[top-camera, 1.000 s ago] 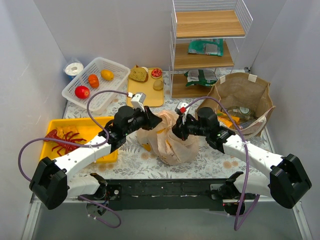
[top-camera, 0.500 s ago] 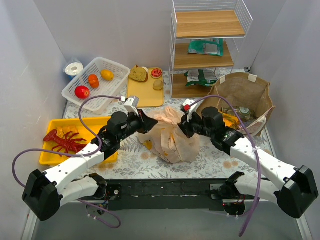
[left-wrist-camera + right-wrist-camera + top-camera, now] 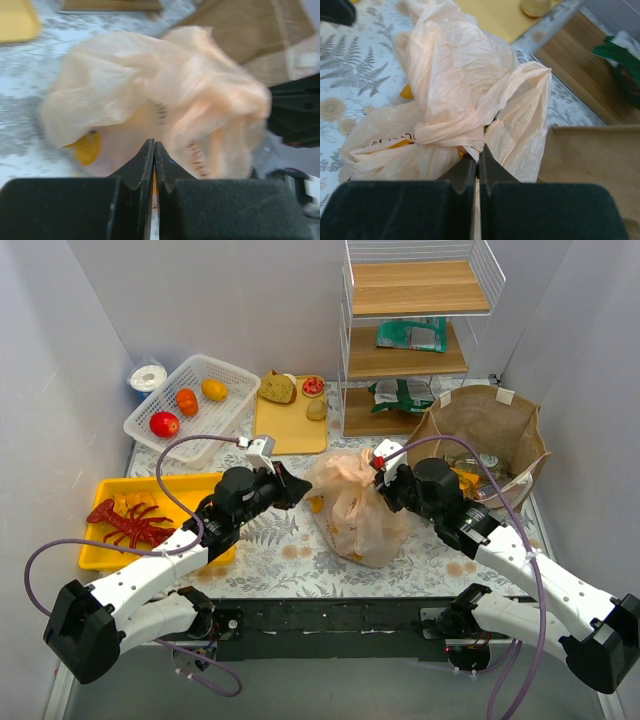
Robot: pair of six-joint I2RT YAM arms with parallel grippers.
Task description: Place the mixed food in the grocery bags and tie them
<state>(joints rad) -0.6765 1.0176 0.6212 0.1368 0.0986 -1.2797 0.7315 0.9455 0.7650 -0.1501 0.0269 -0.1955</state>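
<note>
The peach-orange plastic bag (image 3: 355, 512) lies bunched on the fern-print mat between my two grippers, with something yellow (image 3: 86, 148) showing through its side. My right gripper (image 3: 478, 150) is shut on a twisted strand of the bag (image 3: 455, 131) and sits at the bag's right in the top view (image 3: 383, 478). My left gripper (image 3: 297, 489) is shut at the bag's left edge; its tips (image 3: 154, 145) are just short of the plastic (image 3: 165, 95). The brown paper bag (image 3: 500, 420) stands at the right with a metal can (image 3: 490, 462) and an orange packet (image 3: 462, 480) inside.
A white basket (image 3: 232, 378) at back left holds red, orange and yellow fruit. A yellow tray (image 3: 292, 435) carries bread pieces. Another yellow tray (image 3: 190, 490) at left holds a red lobster toy (image 3: 125, 522). A wire shelf (image 3: 410, 300) at the back holds green packets.
Both grippers have drawn apart and the bag has shifted right and toward the back. The right arm has swung out to the right, pulling the bag's top strand with it.
</note>
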